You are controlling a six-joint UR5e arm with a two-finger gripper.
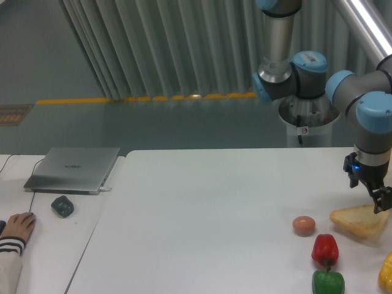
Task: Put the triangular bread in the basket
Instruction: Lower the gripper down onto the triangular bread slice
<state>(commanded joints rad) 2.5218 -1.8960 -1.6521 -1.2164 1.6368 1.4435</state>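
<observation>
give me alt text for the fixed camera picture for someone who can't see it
A robot arm's gripper hangs well above a triangular bread slice at the right edge of a white table. Near the bread lie an egg, a red pepper and a green pepper; a closed laptop sits far left.

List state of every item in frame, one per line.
gripper: high over the bread's right part, open or shut unclear
triangular bread: flat on table, not lifted
egg: on table, left of bread, apart from it
red pepper: on table, stem toward the camera
green pepper: on table, partly cut off
laptop: closed
mouse: beside the laptop, untouched
</observation>
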